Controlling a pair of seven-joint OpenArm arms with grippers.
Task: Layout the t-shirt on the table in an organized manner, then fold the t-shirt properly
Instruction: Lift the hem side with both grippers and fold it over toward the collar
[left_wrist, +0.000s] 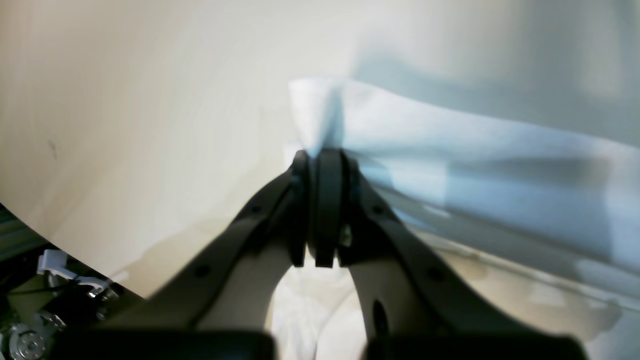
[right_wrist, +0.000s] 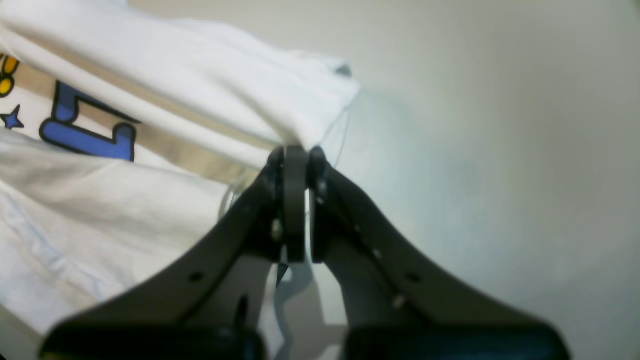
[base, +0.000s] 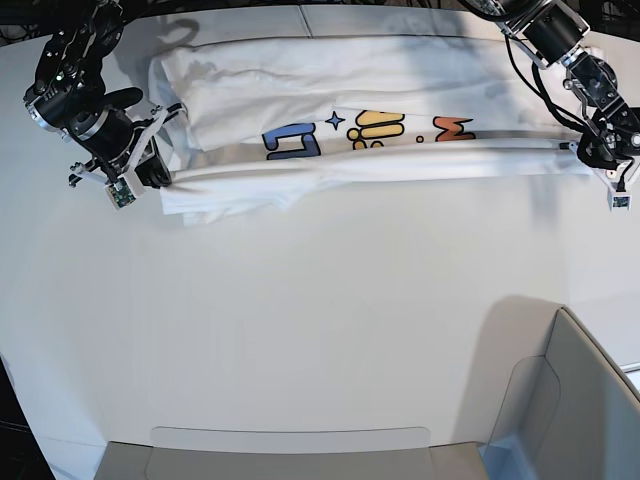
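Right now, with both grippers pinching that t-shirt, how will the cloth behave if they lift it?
Likely floppy: the t-shirt already sags in a fold between the left gripper and the right gripper. Probably light, since small pinches carry its edge. Its loose wrinkles suggest the unheld parts would drape and drag on the table.

Soft matt white cloth t-shirt (base: 400, 80) with printed letters, smooth white table (base: 300, 320), matt black jaws

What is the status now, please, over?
Left gripper and right gripper shut on t-shirt edge. Shirt stretched across table, half folded. Nothing in way.
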